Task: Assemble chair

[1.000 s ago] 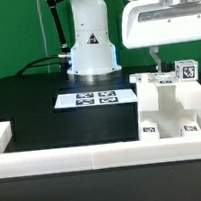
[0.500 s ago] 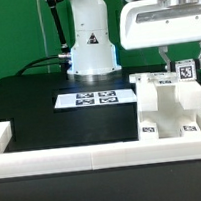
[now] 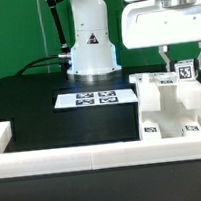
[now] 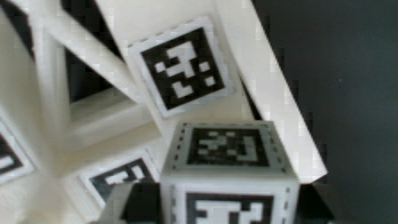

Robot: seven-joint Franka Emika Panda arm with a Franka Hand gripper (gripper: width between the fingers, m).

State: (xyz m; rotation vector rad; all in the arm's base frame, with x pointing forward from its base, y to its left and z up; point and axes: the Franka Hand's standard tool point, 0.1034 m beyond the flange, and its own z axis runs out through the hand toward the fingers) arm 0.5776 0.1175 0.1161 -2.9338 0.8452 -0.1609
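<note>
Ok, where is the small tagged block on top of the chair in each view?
Exterior view: tagged block at the exterior view's right, atop the chair, clasped by the gripper.
Wrist view: tagged block nearest the camera, in front of a larger tagged slab.
Shared landmark: the white chair under the block.

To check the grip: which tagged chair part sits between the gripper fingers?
The small block atop the chair, clamped in the gripper; the other tagged parts sit lower, untouched.

the arm's base (image 3: 90,51) was rounded white, a black triangle sticker (image 3: 90,39) on its front, a dark cable (image 3: 39,64) beside it; the boxy white wrist housing (image 3: 166,21) carried a pincer (image 3: 182,60) with slim grey fingers (image 3: 164,56).
</note>
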